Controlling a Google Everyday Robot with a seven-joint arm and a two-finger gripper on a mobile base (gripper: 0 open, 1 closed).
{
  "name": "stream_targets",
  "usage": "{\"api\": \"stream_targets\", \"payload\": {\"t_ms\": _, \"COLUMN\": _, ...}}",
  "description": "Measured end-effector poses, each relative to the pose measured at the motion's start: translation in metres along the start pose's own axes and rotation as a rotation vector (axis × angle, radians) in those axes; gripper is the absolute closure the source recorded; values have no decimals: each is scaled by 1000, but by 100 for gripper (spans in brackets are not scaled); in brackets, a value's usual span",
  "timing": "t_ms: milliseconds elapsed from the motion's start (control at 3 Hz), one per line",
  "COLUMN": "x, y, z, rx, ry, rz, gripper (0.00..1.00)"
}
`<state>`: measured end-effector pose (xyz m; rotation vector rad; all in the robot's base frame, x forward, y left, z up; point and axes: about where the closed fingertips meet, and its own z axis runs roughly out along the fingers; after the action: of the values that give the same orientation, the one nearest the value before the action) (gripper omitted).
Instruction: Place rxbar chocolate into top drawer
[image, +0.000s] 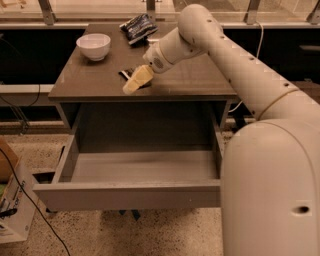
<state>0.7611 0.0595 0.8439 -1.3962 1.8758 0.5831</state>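
Note:
The rxbar chocolate is a small dark bar lying on the brown table top, near its front middle. Only its two ends show, because my gripper is over it with its pale tip pointing down-left at the table surface. I cannot tell whether it touches the bar. The top drawer is pulled fully out below the table, and its pale grey inside shows nothing in it. My white arm reaches in from the right.
A white bowl stands at the table's back left. A crinkled dark bag lies at the back middle. A cardboard box and a black cable are on the floor at the left.

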Motion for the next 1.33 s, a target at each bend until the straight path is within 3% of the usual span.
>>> {"api": "stream_targets", "payload": {"t_ms": 333, "x": -7, "y": -17, "z": 17, "rx": -6, "ry": -43, "rz": 19, "gripper": 0}}
{"api": "stream_targets", "payload": {"t_ms": 667, "x": -5, "y": -35, "z": 22, "rx": 18, "ry": -48, "rz": 47, "gripper": 19}}
{"api": "stream_targets", "payload": {"t_ms": 1333, "x": 7, "y": -42, "z": 26, "rx": 32, "ry": -24, "rz": 83, "gripper": 65}}
